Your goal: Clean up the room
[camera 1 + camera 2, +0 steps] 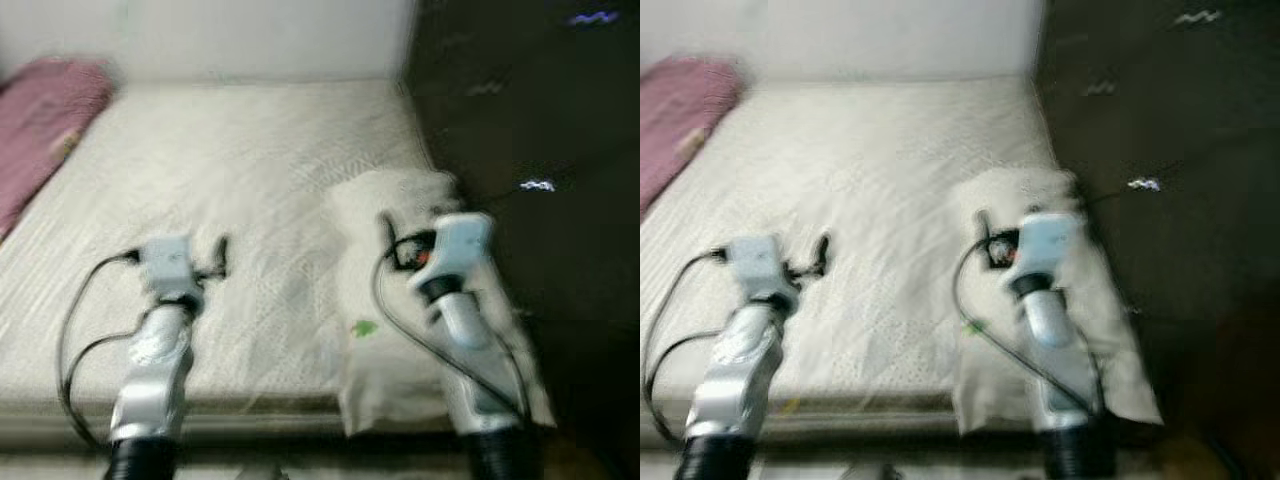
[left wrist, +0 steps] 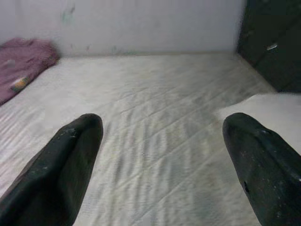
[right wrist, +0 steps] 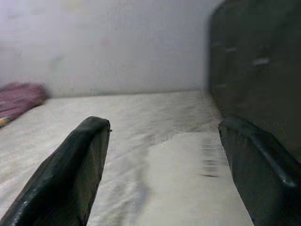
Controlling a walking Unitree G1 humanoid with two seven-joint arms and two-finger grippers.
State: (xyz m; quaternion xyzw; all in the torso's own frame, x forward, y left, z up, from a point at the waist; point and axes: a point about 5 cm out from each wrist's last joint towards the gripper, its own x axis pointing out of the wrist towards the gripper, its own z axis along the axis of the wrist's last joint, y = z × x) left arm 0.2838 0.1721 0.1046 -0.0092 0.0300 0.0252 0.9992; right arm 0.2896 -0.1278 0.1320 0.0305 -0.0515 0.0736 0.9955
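- both arms reach over a bare white mattress; head views blurred.
- left gripper spread wide, empty, above the mattress.
- right gripper spread wide, empty, above a white pillow at the mattress's right edge.
- pink blanket at far left corner; dark headboard on the right.

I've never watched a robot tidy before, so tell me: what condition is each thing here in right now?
Left tool: open, empty, above the mattress.
Right tool: open, empty, above the pillow.
Pillow: lying flat at the mattress's right edge.
Mattress: bare.
Pink blanket: bunched at the far left corner.
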